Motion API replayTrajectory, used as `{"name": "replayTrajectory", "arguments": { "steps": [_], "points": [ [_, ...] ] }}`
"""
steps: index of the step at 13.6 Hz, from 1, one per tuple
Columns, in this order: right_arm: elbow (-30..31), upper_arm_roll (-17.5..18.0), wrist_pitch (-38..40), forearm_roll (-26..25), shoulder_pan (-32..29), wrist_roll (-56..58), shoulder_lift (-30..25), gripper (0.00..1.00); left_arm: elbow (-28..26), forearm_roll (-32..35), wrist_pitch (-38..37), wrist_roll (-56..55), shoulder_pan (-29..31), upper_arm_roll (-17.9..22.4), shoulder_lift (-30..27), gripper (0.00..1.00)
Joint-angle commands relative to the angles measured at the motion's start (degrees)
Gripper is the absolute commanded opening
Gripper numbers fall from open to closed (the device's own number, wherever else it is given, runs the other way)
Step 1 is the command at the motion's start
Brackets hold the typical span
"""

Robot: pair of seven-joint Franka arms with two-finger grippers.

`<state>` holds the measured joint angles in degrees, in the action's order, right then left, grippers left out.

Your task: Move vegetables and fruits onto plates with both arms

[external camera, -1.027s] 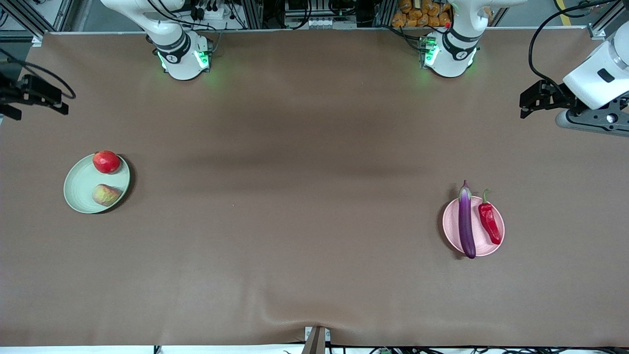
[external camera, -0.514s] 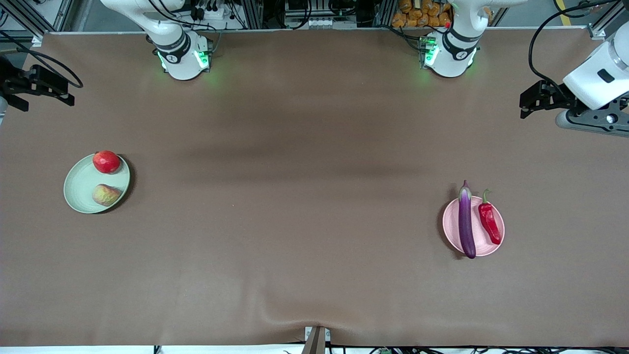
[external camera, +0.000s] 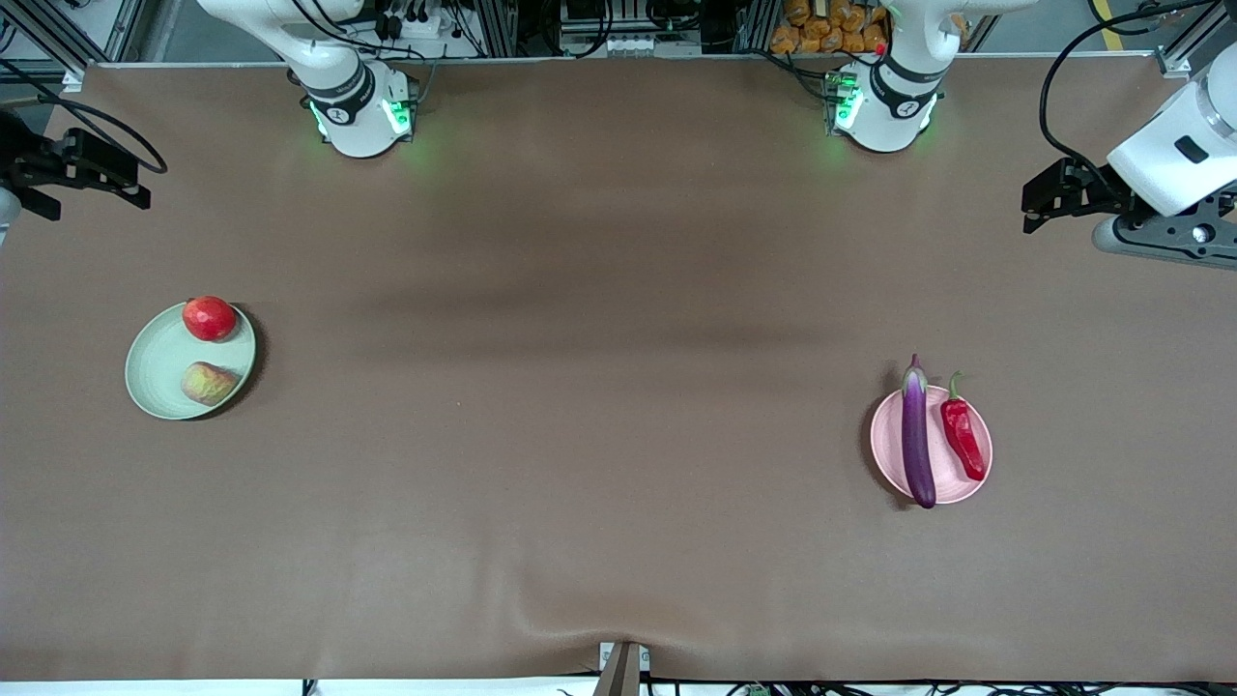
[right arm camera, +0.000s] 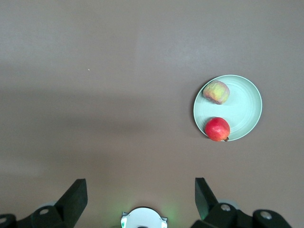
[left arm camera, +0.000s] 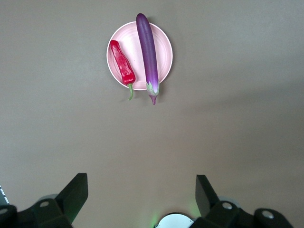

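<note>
Right gripper (external camera: pixel 39 179) has drifted up-table at its own end since 1 s ago; left gripper (external camera: pixel 1049 198) unchanged, both w/ fingers spread, empty. Apple (external camera: pixel 209 318) + pale fruit (external camera: pixel 208 383) on green plate (external camera: pixel 155 372); eggplant (external camera: pixel 916 435), chili (external camera: pixel 963 440) on pink plate (external camera: pixel 978 483), sorted by type, so job looks done. Brown mat (external camera: pixel 618 387), racks along the base edge.

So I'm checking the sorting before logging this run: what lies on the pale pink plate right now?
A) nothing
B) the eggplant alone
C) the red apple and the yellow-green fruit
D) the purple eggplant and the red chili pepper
D: the eggplant and the chili pepper lie side by side on the pink plate, the eggplant's ends overhanging its rim; the apple and the yellow-green fruit sit on the mint green plate.
</note>
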<state>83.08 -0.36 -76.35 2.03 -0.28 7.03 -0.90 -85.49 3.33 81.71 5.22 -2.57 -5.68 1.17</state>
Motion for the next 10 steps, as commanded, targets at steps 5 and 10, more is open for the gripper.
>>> {"name": "replayTrajectory", "arguments": {
  "steps": [5,10],
  "points": [
    [1.29,-0.25,-1.87,1.57,0.10,0.00,-1.29,1.00,1.38,-1.04,-0.50,-0.65,0.29,-0.30,0.24,1.00],
    [1.29,-0.25,-1.79,1.57,0.02,-0.08,-1.29,1.00,1.38,-0.95,0.82,-0.74,0.46,-0.30,0.24,1.00]
  ]
}}
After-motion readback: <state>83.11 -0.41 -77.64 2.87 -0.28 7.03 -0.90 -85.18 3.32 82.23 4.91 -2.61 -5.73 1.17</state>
